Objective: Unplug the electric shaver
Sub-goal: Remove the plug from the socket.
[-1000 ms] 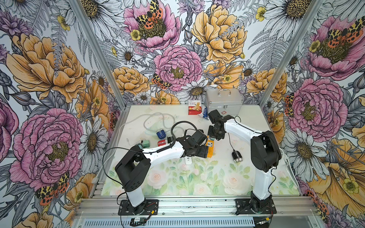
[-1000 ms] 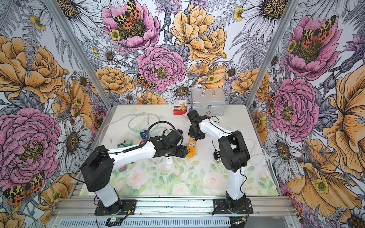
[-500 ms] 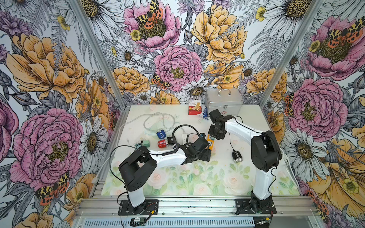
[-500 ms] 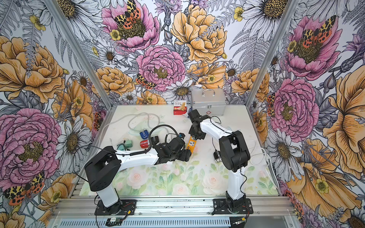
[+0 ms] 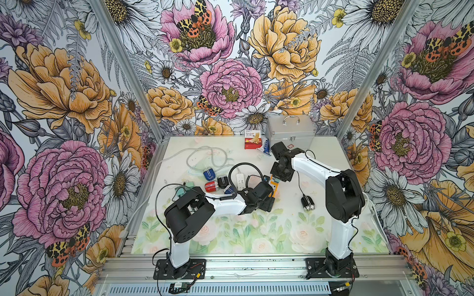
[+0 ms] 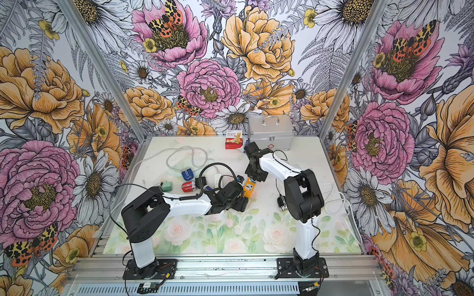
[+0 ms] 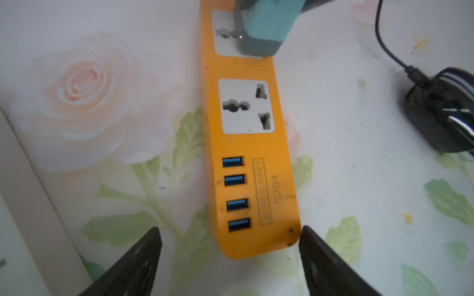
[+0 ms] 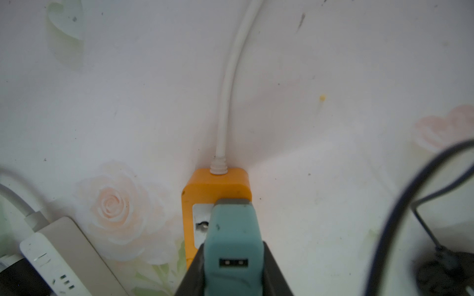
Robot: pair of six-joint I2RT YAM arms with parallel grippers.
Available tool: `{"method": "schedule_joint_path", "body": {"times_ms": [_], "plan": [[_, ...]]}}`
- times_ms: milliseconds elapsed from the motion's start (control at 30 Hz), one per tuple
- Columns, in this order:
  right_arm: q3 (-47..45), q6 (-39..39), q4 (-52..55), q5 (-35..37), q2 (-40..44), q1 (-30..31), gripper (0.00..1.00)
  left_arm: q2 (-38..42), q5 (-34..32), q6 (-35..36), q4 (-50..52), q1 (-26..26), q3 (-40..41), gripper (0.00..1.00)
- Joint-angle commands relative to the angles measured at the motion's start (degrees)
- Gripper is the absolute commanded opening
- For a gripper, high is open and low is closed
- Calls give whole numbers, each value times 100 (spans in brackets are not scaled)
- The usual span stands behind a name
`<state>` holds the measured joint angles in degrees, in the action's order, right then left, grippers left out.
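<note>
Right gripper (image 8: 232,256) clamps the teal plastic plug block (image 8: 232,225) standing in the orange power strip (image 7: 246,153); left gripper (image 7: 229,230) gapes wide astride its near end; black electric shaver (image 5: 307,203) lies beside; pull seemingly not yet made.

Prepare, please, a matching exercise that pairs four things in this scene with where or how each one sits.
Things
1. teal plastic plug adapter
2. black electric shaver
3. silver metal case
4. left gripper

States
A. at the table's back edge, lid closed
B. open, straddling the orange power strip's USB end
C. clamped in the right gripper, over the strip's end socket
D. lying loose on the table

Pairs: 1-C, 2-D, 3-A, 4-B
</note>
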<state>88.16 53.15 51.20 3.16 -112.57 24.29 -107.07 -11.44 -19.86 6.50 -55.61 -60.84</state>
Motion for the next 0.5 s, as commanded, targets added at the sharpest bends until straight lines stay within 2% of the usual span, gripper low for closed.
{"method": "schedule_joint_path", "body": {"times_ms": [0, 167, 467], "plan": [[181, 99, 206, 67, -165, -20, 16, 107, 103, 204, -378, -88, 88, 85], [220, 117, 215, 12, -262, -12, 16, 466, 153, 105, -714, -117, 353, 85], [268, 157, 241, 3, -303, -4, 17, -146, -15, 127, -652, -123, 61, 82]]}}
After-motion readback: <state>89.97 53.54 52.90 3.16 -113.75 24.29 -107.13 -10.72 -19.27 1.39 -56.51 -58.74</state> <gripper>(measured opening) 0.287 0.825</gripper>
